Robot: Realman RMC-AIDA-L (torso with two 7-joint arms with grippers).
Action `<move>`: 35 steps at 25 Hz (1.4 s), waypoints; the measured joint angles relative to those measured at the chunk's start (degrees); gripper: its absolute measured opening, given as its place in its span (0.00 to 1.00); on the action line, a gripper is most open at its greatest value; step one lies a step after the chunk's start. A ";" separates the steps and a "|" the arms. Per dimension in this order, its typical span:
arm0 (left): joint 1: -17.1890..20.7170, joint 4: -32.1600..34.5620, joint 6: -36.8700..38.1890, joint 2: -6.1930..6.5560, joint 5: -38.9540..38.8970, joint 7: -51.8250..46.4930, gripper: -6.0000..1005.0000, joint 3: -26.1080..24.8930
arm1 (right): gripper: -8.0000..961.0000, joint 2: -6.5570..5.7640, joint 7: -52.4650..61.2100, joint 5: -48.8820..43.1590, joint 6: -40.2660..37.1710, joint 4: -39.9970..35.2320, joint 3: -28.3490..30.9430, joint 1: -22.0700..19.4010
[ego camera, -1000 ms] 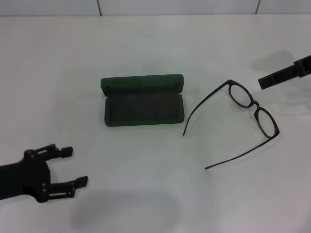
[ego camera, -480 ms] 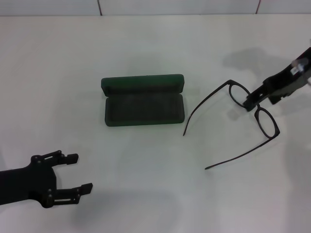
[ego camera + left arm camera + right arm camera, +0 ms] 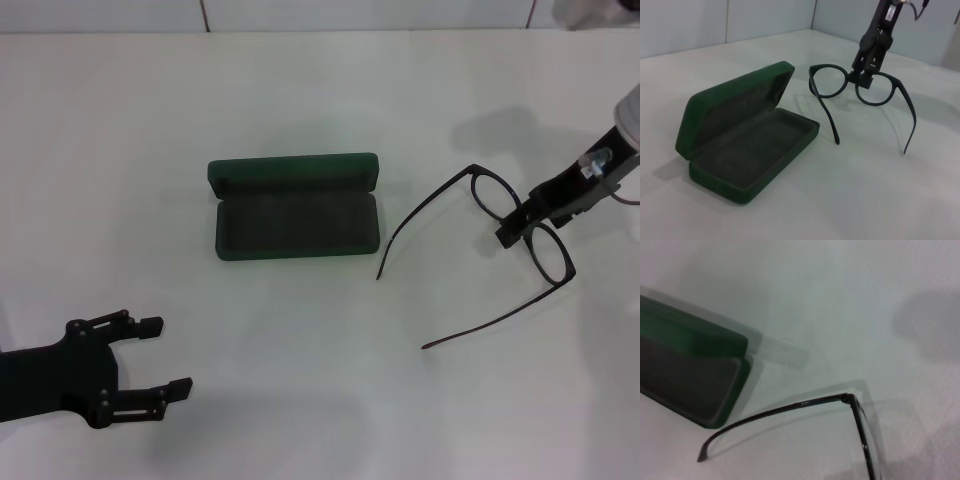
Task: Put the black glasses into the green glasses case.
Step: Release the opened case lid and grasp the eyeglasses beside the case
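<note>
**Q:** ok so where's everything sitting right now?

**Me:** The thin black-framed glasses with oval clear lenses are lying on the white tabletop at about 3 o'clock from the dark green hard-shell clamshell case, just apart from it. Both temple arms are unfolded and point toward 7 o'clock, and the nearer tip ends close to the case's right end. The case is open, lid tipped back toward 12 o'clock, with the dark felt lining showing and nothing in the tray.

**Q:** and your right gripper?

**Me:** My right gripper comes in from 2 o'clock and is down at the bridge, right between the two lenses. In the left wrist view my fingers straddle the bridge with the frame between them. Whether they're actually pinching it yet, I honestly can't tell. The glasses look flat on the table. My own wrist camera just shows one temple arm, the frame corner and a corner of the case, no fingers.

**Q:** left one?

**Me:** My left gripper is parked low at 7 o'clock from the case, well away, fingers spread wide and holding nothing.
</note>
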 joint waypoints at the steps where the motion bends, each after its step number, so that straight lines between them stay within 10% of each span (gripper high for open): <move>1: 0.00 0.00 0.00 0.00 0.00 0.00 0.84 0.00 | 0.83 0.13 -0.06 -0.01 0.41 0.04 -0.43 0.00; 15: -0.43 -0.63 0.06 0.00 0.04 0.03 0.81 0.00 | 0.73 1.25 -0.14 -0.12 4.38 -0.54 -1.65 0.02; 26: -0.73 -0.61 0.07 -0.17 0.03 0.03 0.79 0.02 | 0.27 1.34 -0.36 -0.26 5.27 -0.05 -2.53 0.49; 35: -0.99 -0.61 0.26 -0.25 0.03 0.03 0.77 0.06 | 0.11 1.10 -0.32 -0.12 3.99 -0.25 -2.46 0.09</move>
